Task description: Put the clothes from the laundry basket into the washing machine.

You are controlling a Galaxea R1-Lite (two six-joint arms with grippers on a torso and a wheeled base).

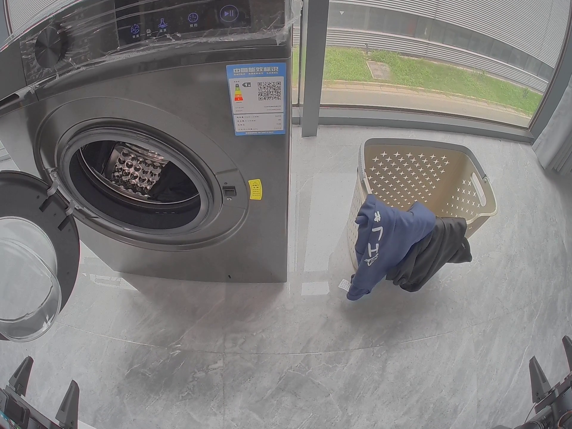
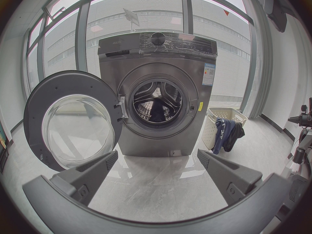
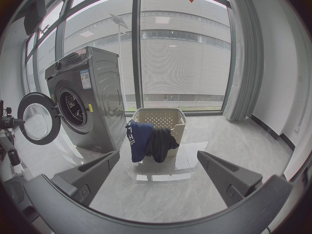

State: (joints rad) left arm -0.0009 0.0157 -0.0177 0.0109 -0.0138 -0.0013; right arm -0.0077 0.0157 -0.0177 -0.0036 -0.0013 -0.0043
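Left arm: low at the near left edge; the left gripper faces the washing machine, claw apart, holding nothing
Right arm: low at the near right edge; the right gripper faces the laundry basket, claw apart, holding nothing
Floor: glossy grey marbled tile
Clothes: a blue garment and a black garment hang side by side, touching, over the basket's near rim
Machine: left of the basket; round door swung wide open to the left; a dark shape lies in the drum
Room: glass wall behind both; curtain at the far right
Counts: two grippers; two garments; one basket; one machine
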